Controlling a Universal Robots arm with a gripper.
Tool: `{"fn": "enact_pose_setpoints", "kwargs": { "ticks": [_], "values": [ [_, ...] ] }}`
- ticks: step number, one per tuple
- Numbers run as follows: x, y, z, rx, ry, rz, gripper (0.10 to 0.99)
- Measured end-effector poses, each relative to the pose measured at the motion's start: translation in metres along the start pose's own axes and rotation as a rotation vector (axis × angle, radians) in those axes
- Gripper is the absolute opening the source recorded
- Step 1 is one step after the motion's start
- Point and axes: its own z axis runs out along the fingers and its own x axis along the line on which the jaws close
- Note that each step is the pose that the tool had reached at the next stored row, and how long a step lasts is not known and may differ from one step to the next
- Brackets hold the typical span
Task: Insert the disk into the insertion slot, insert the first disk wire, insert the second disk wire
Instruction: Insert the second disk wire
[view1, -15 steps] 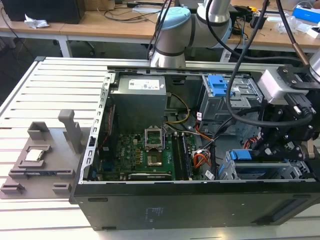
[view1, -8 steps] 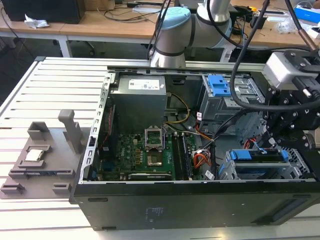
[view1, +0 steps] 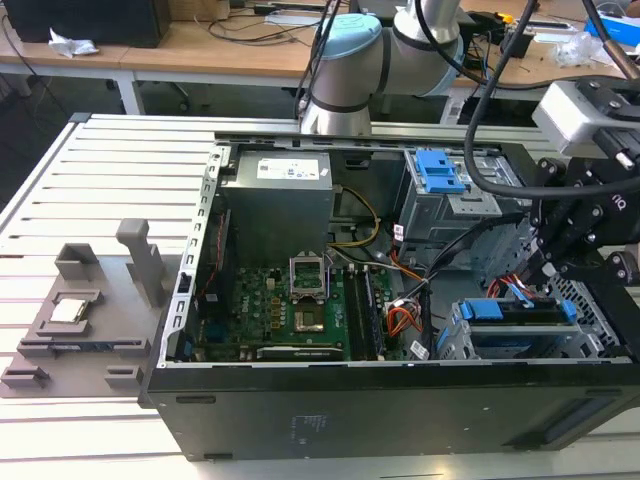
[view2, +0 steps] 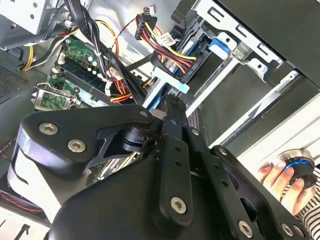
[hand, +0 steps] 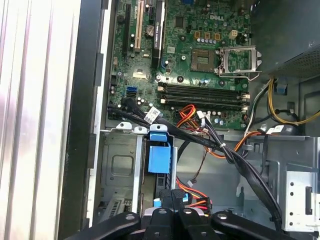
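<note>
Fingers (hand: 172, 202) pressed narrowly together hover over the disk (view1: 520, 312) already seated in the insertion slot (view1: 575, 345), with the wire connector (view2: 160, 42) just beyond, apparently awaiting a careful, aligned first-wire insertion.

Even, fairly bright room light fell across the exterior view, though the inside of the computer case (view1: 300, 290) sat in soft shadow. In the first wrist view the ribbed table (hand: 35, 115) glared almost white while the circuit board (hand: 200, 60) stayed crisp. In the second wrist view the black gripper (view2: 167, 107) loomed close and soft-edged, and a hand (view2: 280, 180) looked pale and washed out.
</note>
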Motion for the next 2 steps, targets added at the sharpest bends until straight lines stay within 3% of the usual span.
{"fn": "enact_pose_setpoints", "kwargs": {
  "ticks": [2],
  "values": [
    [0.0000, 0.0000, -0.0001, 0.000, 0.0000, 0.000, 0.106]
  ]
}}
